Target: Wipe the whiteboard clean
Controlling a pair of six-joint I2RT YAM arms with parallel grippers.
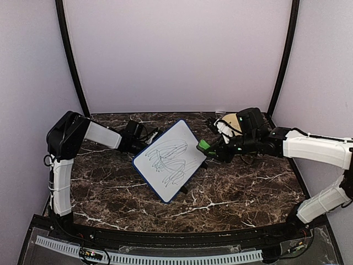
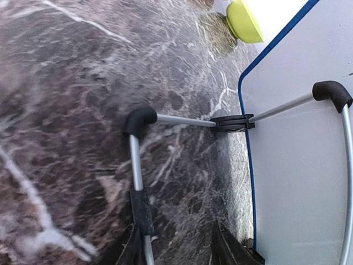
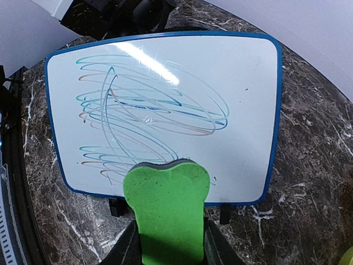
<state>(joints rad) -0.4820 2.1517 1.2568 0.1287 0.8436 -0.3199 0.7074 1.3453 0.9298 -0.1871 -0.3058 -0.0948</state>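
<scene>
**Top external view: eraser at the rim, board propped on its stand**

The whiteboard [image 1: 170, 160] sits mid-table, tilted back on a thin wire stand [image 2: 182, 120], scribbles all over its face. The right gripper [image 1: 212, 148] is at the board's 3 o'clock, fingers pinching the green eraser [image 3: 168, 210]. In the right wrist view the eraser's tip overlaps the board's 6 o'clock edge; touching or just off, nobody can tell. The left gripper [image 2: 176, 244] sits behind at 10 o'clock, fingers spread with marble showing between them, gripping nothing. The board looks light, stiff and slick. On that thin stand it would likely skid or tip under a wipe. The best hold looks like the blue rim from behind, bracing against the stroke.
</scene>
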